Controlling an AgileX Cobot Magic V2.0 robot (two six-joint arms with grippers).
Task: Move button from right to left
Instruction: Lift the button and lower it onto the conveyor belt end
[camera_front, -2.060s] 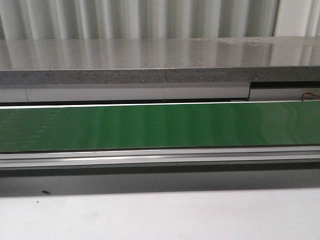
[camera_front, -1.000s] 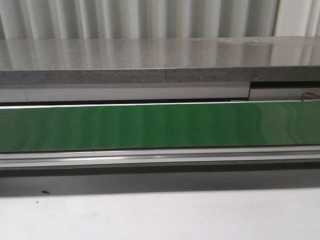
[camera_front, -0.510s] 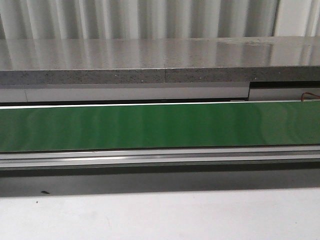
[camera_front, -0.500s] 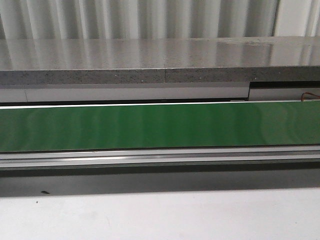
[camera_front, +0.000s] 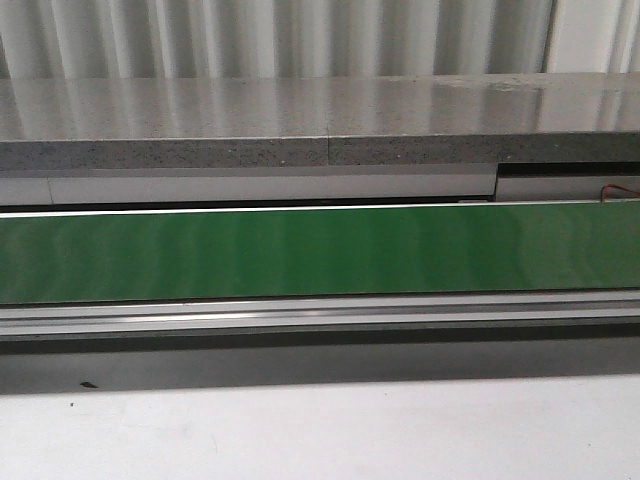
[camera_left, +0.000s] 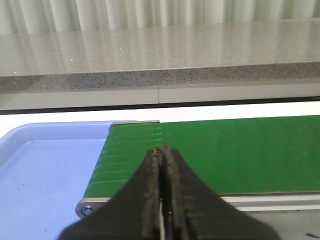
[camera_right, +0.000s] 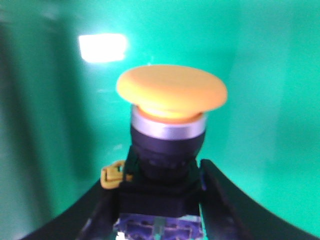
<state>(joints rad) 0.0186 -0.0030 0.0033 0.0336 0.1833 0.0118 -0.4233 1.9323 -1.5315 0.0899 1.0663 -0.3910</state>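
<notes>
The button (camera_right: 167, 130) fills the right wrist view: round yellow-orange cap, silver ring, black collar, blue-grey contact block at the base. My right gripper (camera_right: 157, 200) is shut on the button's body, one finger on each side, with the green belt (camera_right: 270, 75) behind it. My left gripper (camera_left: 163, 152) is shut and empty, its tips over the left end of the green belt (camera_left: 225, 150). Neither gripper nor the button shows in the front view, where only the belt (camera_front: 320, 250) appears.
A blue tray (camera_left: 45, 170) lies beside the belt's left end. The belt's metal end roller (camera_left: 87, 209) and front rail (camera_front: 320, 318) run along it. A grey stone ledge (camera_front: 320, 120) stands behind the belt. White table surface (camera_front: 320, 430) lies in front.
</notes>
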